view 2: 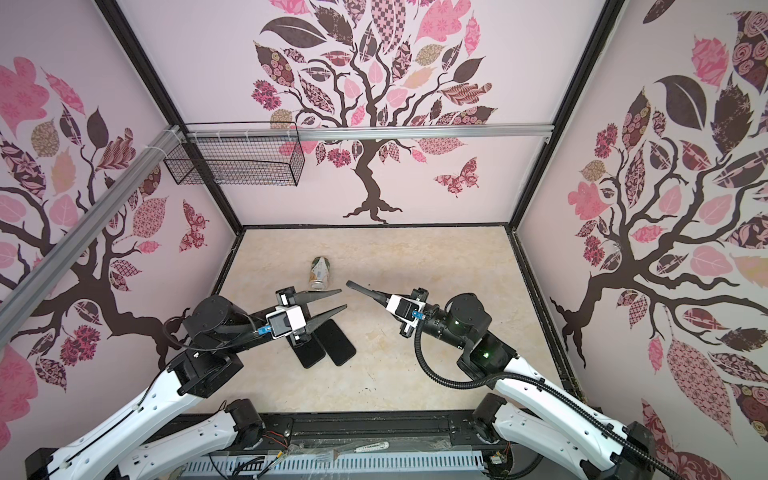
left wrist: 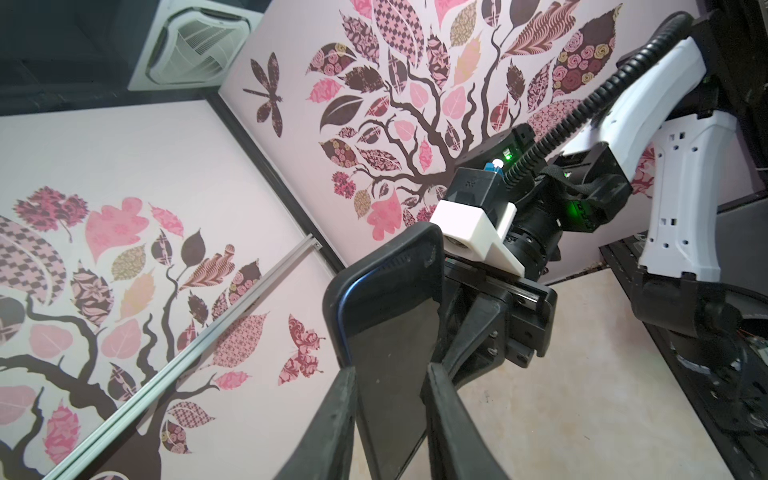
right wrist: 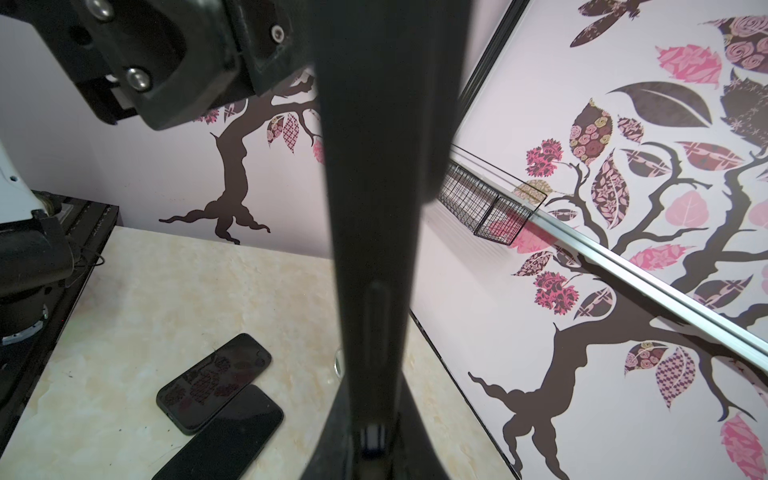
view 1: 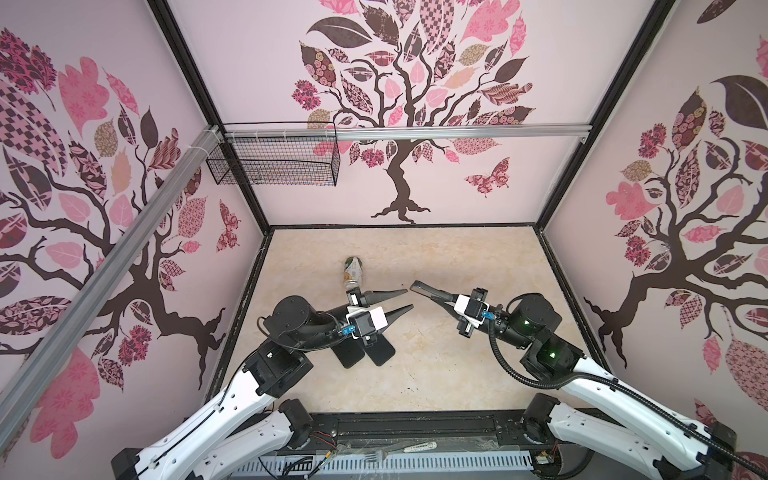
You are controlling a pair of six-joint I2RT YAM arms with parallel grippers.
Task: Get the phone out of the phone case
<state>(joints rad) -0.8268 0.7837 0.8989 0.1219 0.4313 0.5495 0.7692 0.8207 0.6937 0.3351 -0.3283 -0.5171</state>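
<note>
Centrally, item one: the phone case, black, is hanging in the air above the table. The phone is sitting inside it, with a thin blue rim showing along the case's edge in the left wrist view.

Right pincer: is clenching one end of the phone case across its thickness, holding it edge-on to both top views and pointing it toward the left arm.

Left pincer: is standing released, its two fingers spread apart and framing the cased phone in its own wrist view. Whether they are touching it cannot be told.

Two dark handsets: are lying flat on the table below the left pincer, side by side and touching, partly hidden by the wrist.

Drinks can: is lying on its side just behind the left pincer.

Black wire basket: is hanging from the rail on the back wall.
</note>
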